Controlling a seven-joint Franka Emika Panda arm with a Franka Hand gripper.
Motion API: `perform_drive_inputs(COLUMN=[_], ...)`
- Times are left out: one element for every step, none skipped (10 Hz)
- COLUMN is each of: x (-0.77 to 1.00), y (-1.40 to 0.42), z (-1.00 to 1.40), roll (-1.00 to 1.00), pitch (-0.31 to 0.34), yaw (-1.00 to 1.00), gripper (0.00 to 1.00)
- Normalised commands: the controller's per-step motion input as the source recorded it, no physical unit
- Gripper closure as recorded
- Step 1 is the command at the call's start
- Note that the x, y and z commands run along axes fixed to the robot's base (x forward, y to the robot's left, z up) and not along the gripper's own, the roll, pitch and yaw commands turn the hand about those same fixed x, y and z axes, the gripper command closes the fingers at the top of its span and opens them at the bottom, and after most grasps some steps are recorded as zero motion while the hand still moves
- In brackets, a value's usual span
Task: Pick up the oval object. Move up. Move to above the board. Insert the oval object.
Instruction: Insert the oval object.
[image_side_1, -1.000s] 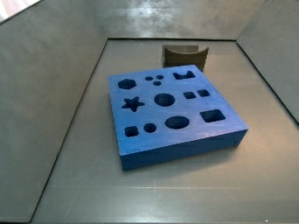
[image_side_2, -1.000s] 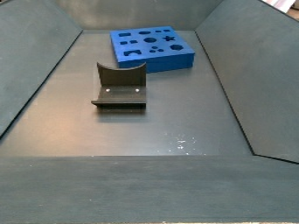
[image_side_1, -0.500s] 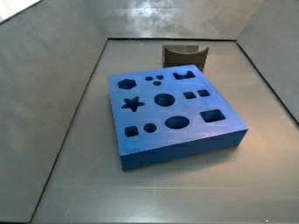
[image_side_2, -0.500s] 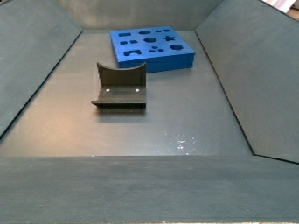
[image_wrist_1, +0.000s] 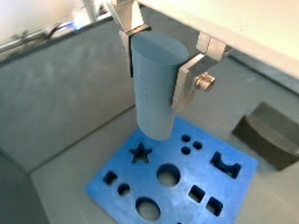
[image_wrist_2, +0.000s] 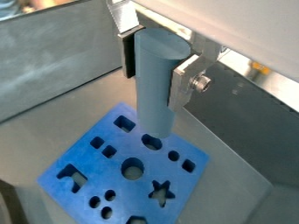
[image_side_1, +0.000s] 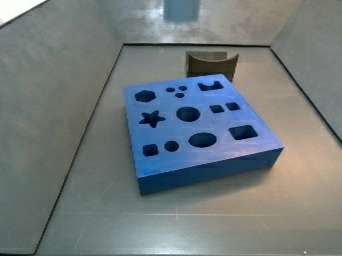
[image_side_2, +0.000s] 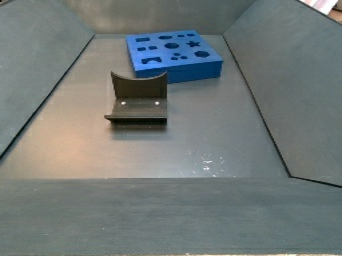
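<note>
Grey-walled bin floor carries the thick bright blue board (image_side_1: 203, 135) with shaped holes. High above it, gripper (image_wrist_1: 160, 54) clamps the tall pale grey-blue oval peg (image_wrist_1: 156, 86) upright between its silver plates, lower end hanging free, likely for lining up over the oval hole.

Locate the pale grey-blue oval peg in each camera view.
Wrist views: pale grey-blue oval peg upright, clamped in the pincer above the board.
Side view: only its tip at top edge.
Other side view: not in it.
Shared landmark: bright blue square board with shaped holes.
</note>
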Motion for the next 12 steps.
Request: perform_drive_inputs(x=[0.47,0.46,0.47,0.47,0.47,0.51,0.51,0.34,0.49,0.75,0.72,0.30], y=[-0.15,-0.27,-0.37,-0.46,-0.59,-0.70,-0.69,-0.50,-0.45,-0.20,0.00,0.29], z=[-0.57,-0.68,-0.74,-0.71,-0.65,-0.50,-0.46,-0.17,-0.15,-0.45,-0.37,-0.20], roll=[0.00,0.00,0.00,0.03,0.10,0.24,0.28,0.19,0.15,0.20,0.18,0.14], pitch=[0.064,0.049,0.047,0.036,0.017,0.000,0.000,-0.016,-0.049,-0.260,-0.239,-0.154], yaw=[0.66,0.63,0.58,0.45,0.25,0.02,-0.01,-0.11,-0.07,-0.01,0.00,0.10], gripper=[1.00,1.00,1.00,1.00,1.00,1.00,1.00,1.00,1.00,1.00,1.00,1.00])
